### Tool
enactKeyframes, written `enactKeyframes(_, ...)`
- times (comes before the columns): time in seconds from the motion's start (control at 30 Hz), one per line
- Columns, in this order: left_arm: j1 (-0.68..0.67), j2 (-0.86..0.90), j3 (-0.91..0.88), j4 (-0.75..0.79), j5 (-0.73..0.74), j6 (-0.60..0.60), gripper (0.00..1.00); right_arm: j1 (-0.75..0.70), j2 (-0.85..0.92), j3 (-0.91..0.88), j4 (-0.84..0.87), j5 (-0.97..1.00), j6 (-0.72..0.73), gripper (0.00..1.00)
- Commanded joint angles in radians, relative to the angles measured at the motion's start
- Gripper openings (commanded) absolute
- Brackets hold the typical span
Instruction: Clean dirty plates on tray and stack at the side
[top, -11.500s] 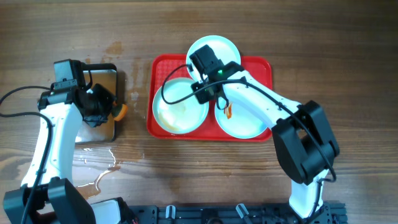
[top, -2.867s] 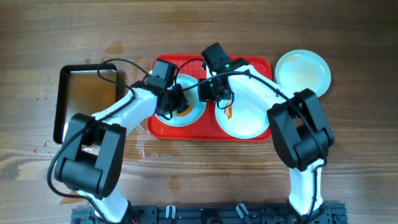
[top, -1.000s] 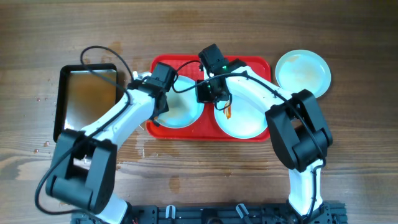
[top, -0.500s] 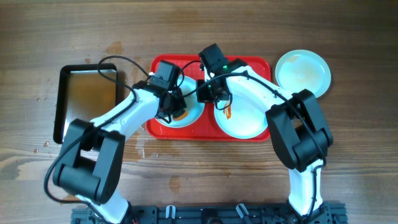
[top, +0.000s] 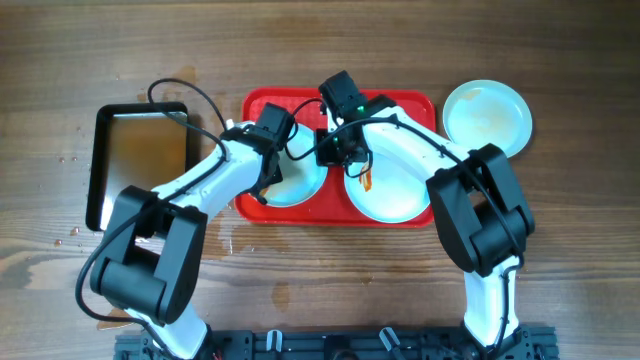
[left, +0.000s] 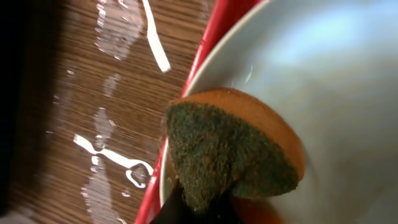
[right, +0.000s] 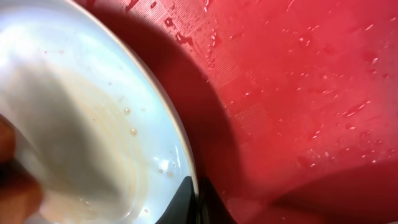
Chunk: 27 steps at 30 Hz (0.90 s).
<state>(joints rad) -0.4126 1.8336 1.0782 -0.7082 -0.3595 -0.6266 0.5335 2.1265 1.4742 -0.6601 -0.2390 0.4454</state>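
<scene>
the left gripper (left: 198, 210) pinches a sponge (left: 230, 155) lying on the plate (left: 329, 93), by its edge. the right gripper (right: 196, 202) pinches its rim.

Two plates are sitting side by side on the tray (top: 418, 102), the left plate (top: 300, 185) before its left half and the right plate (top: 390, 200) before its right half. A third plate (top: 487, 115) is lying on the table (top: 330, 290), just right of the tray's far corner. The pan (top: 140, 165) is lying left of the tray. The sponge (left: 230, 155) is resting in the left plate, at its left rim. Water (left: 109, 154) is pooling on the table beside that edge.
</scene>
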Motion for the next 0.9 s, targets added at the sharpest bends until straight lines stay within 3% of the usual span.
enactKeyframes(0.0, 0.022, -0.036, -0.030, -0.049, -0.274, -0.006, 0.04, -0.014, 0.026, -0.011, -0.006, 0.063, 0.002, 0.04)
enactKeyframes(0.17, 0.025, -0.173, -0.030, -0.048, -0.251, -0.007, 0.04, -0.014, 0.026, -0.010, 0.002, 0.063, -0.003, 0.04)
enactKeyframes(0.3, 0.098, -0.294, -0.030, -0.045, -0.069, -0.007, 0.04, -0.014, 0.022, 0.024, -0.014, 0.063, -0.076, 0.05)
enactKeyframes(0.4, 0.218, -0.359, -0.030, -0.045, 0.108, -0.007, 0.04, -0.014, 0.002, 0.055, -0.043, 0.063, -0.116, 0.04)
enactKeyframes(0.5, 0.421, -0.388, -0.030, -0.053, 0.372, -0.006, 0.04, -0.014, -0.043, 0.074, -0.049, 0.077, -0.185, 0.04)
enactKeyframes(0.57, 0.528, -0.386, -0.030, -0.075, 0.464, -0.006, 0.04, -0.014, -0.080, 0.080, -0.052, 0.133, -0.192, 0.04)
enactKeyframes(0.7, 0.706, -0.385, -0.030, -0.152, 0.483, -0.006, 0.04, -0.014, -0.185, 0.081, -0.050, 0.223, -0.211, 0.04)
enactKeyframes(0.87, 0.794, -0.385, -0.030, -0.177, 0.483, -0.006, 0.04, -0.006, -0.282, 0.081, -0.053, 0.310, -0.264, 0.04)
